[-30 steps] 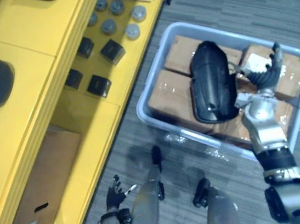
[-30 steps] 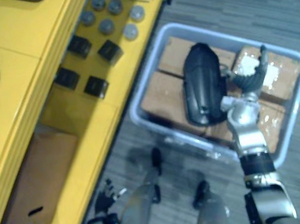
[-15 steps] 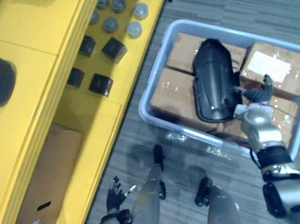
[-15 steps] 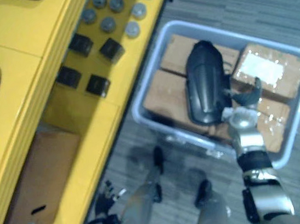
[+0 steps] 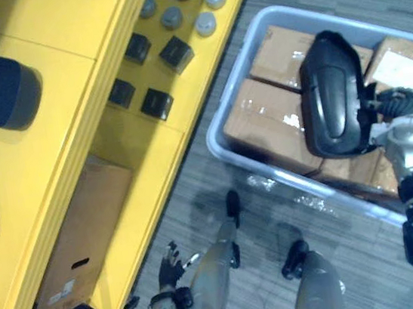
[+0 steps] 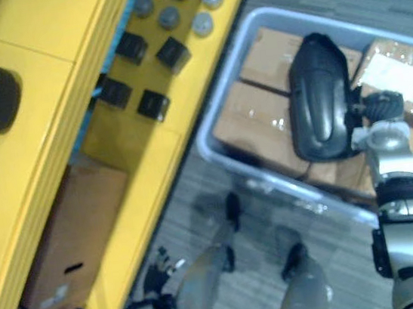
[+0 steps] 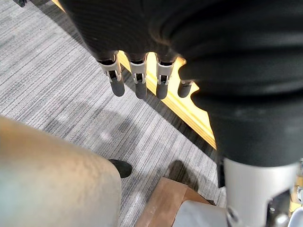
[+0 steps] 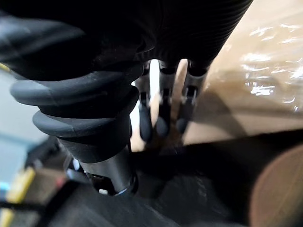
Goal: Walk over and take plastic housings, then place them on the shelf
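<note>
One black plastic housing [image 5: 330, 96] lies in the grey bin [image 5: 224, 141], just beside the right hand [image 5: 396, 101] on its inner side, resting across the cardboard boxes [image 5: 267, 120]. A second ago that hand was raised over the labelled box [image 5: 409, 71] with its fingers up. Now it sits low at the housing's flank, and the whole view has shifted with the camera. Seen from the right wrist, its fingers [image 8: 163, 120] reach down straight and unclenched to the seam between housing and box, holding nothing; we cannot tell whether the tips touch. We count four boxes beneath the hand and the housing. Well away from it, on the yellow shelf [image 5: 125, 146], we count four black blocks [image 5: 156, 102] and six grey discs [image 5: 205, 23]. The left hand [image 5: 168, 270] hangs low over the floor, fingers relaxed, as before.
</note>
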`<state>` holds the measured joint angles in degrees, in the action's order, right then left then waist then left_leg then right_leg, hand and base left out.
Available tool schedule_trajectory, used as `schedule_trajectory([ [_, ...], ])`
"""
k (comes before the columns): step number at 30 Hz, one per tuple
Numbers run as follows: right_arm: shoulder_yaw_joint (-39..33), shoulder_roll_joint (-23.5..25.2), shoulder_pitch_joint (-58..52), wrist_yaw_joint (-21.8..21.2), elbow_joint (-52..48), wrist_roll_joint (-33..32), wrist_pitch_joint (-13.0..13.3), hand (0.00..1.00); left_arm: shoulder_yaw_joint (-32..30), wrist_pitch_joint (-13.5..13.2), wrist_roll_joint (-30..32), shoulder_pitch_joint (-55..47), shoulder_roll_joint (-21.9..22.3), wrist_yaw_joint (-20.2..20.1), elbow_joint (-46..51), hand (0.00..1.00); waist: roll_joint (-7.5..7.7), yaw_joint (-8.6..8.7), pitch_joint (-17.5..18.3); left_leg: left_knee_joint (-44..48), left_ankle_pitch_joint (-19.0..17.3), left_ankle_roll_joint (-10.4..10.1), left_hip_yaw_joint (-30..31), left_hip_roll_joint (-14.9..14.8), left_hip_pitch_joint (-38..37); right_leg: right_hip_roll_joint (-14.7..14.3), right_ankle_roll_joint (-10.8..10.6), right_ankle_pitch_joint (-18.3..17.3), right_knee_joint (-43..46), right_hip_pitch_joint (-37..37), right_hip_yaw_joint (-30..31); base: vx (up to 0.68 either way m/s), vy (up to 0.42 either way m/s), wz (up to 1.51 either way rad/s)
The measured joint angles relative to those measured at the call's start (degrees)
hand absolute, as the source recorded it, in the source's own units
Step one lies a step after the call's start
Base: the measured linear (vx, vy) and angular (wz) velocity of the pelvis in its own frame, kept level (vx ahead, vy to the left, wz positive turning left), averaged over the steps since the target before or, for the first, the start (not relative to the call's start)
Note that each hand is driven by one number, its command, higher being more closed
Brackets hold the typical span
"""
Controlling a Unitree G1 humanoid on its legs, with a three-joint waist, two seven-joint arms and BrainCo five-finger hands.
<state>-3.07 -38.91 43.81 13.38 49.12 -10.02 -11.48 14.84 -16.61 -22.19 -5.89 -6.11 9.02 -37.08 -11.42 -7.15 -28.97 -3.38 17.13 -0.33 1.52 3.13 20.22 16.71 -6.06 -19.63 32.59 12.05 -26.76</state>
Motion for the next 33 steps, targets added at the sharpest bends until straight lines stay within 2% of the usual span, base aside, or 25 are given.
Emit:
schedule_trajectory([
  [1,0.01,-0.02,0.31,0.05,0.38,0.03,0.04,1.0,0.01,0.0,0.0,0.0,0.05,0.0,0.0,0.0,-0.12,-0.04,0.08,0.0,0.01,0.02,0.12,0.05,0.0,0.01,0.0,-0.04,0.04,-0.04,-0.06,0.03,-0.076,0.1],
  [2,0.02,-0.02,0.81,0.26,0.89,-0.02,0.21,0.0,0.01,-0.01,-0.01,0.0,0.11,0.0,0.0,0.0,-0.4,-0.18,0.27,0.0,0.02,0.02,0.32,0.11,0.01,0.03,0.04,-0.14,0.04,-0.12,-0.18,0.03,-0.071,0.08],
  [4,0.32,-0.02,1.44,0.99,1.08,0.1,0.31,0.0,0.08,-0.03,0.0,0.0,0.13,-0.01,0.09,0.0,-0.53,-0.25,0.36,0.01,0.02,0.03,0.49,0.16,0.01,0.04,0.1,-0.2,0.02,-0.19,-0.27,0.04,-0.082,0.05],
  [9,0.76,0.82,0.97,6.83,-1.01,0.19,0.39,0.0,1.38,-0.06,0.02,0.0,0.33,0.01,1.48,0.0,-0.53,-0.17,0.36,0.09,0.02,0.03,0.59,0.18,0.0,0.02,0.11,-0.2,-0.23,-0.36,-0.21,0.02,-0.055,0.01],
  [13,-1.93,3.15,-1.68,11.86,-11.31,0.23,0.5,0.0,1.59,-0.11,0.04,-0.01,0.36,0.03,2.6,0.0,-0.53,0.03,0.36,0.19,0.01,0.03,0.05,0.05,-0.36,0.01,0.11,-0.2,-0.31,-0.48,0.13,-0.01,-0.049,-0.06],
  [14,-2.05,3.53,-2.36,12.49,-13.87,0.33,0.51,1.0,1.57,-0.1,0.01,-0.01,0.36,0.03,2.65,0.0,-0.52,0.04,0.36,0.23,0.0,0.04,-0.36,-0.02,-0.56,0.01,0.11,-0.19,-0.31,-0.48,0.34,-0.02,-0.041,-0.12],
  [18,-1.98,5.65,-4.86,11.63,-17.88,1.44,0.37,1.0,1.42,-0.07,-0.02,-0.01,0.35,0.03,2.64,0.0,-0.52,0.54,0.36,-0.01,-0.1,0.13,-0.85,-0.11,-1.98,-0.04,0.1,-0.18,-0.31,-1.46,0.95,-0.02,-0.046,-0.09],
  [24,-0.32,7.02,-5.31,1.15,-18.6,5.08,-2.64,1.0,-0.65,-0.02,-0.02,-0.01,0.33,-0.06,2.63,0.0,-0.46,1.54,0.32,-0.09,-0.09,0.14,-1.51,-0.38,-2.09,-0.26,-0.12,0.13,-0.44,-1.23,1.58,-0.01,-0.042,-0.05],
  [29,2.95,7.0,-4.64,-5.76,-14.75,6.95,-3.34,1.0,-1.23,-0.02,-0.01,-0.02,-0.12,-0.04,2.62,0.0,-0.33,1.32,0.23,-0.08,-0.08,0.13,-1.0,-0.48,-2.15,-0.6,-0.22,0.26,-0.9,-2.0,1.16,0.01,-0.058,0.04],
  [30,3.19,6.99,-4.49,-5.95,-14.24,7.59,-3.49,0.0,-1.25,-0.02,-0.01,-0.01,-0.13,-0.03,2.63,0.0,-0.33,1.32,0.23,-0.07,-0.08,0.13,-0.82,-0.49,-2.19,-0.67,-0.22,0.31,-1.06,-2.18,0.95,0.01,-0.053,0.1],
  [33,3.64,6.7,-2.11,-4.51,-11.31,10.41,-4.12,0.0,-1.24,0.01,0.0,-0.02,-0.16,-0.01,2.62,0.0,-0.25,1.22,0.22,-0.15,-0.08,0.13,-0.52,-0.53,-2.12,-0.73,-0.19,0.37,-1.22,-2.22,0.47,-0.01,-0.05,0.05],
])
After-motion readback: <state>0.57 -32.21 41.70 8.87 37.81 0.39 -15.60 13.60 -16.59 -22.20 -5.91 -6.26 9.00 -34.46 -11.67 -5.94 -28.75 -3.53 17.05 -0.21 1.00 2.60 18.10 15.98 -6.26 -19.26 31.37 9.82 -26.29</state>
